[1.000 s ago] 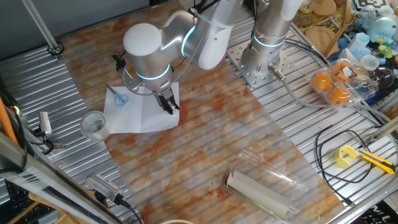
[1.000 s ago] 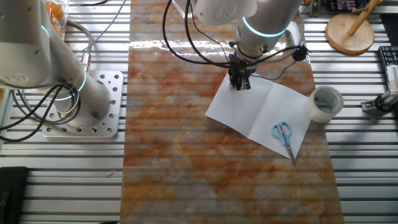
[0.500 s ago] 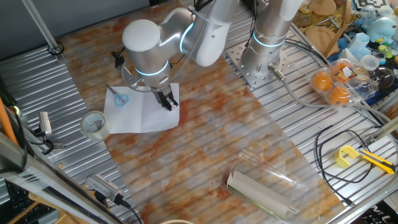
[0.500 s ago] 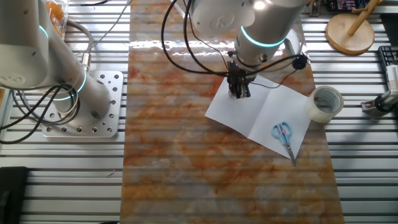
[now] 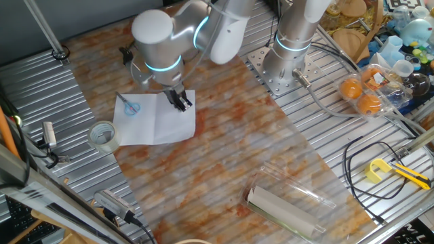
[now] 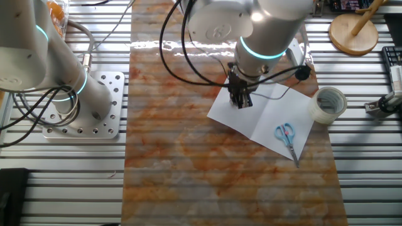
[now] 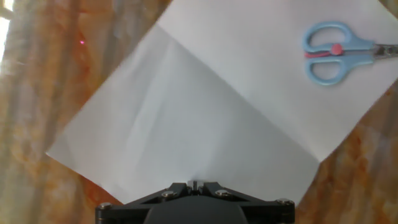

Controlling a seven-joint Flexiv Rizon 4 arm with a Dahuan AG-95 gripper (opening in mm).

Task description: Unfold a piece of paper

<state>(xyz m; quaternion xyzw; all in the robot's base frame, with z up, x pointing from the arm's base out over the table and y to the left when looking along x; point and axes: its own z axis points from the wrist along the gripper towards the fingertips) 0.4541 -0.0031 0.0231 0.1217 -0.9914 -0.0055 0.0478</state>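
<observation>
The piece of paper lies flat and opened out on the orange-mottled table, a crease running across its middle. Blue-handled scissors rest on one corner of it. My gripper hangs a little above the half of the sheet away from the scissors, pointing down. Its fingers are shut together with nothing between them, and the paper is not pinched.
A tape roll sits just off the paper's scissor end. A grey-white roll in clear plastic lies at the near table edge. A second arm's base stands beside the mat. Oranges and cables lie at the right.
My gripper has moved a little towards the back, still above the sheet. The paper and scissors have not moved.
</observation>
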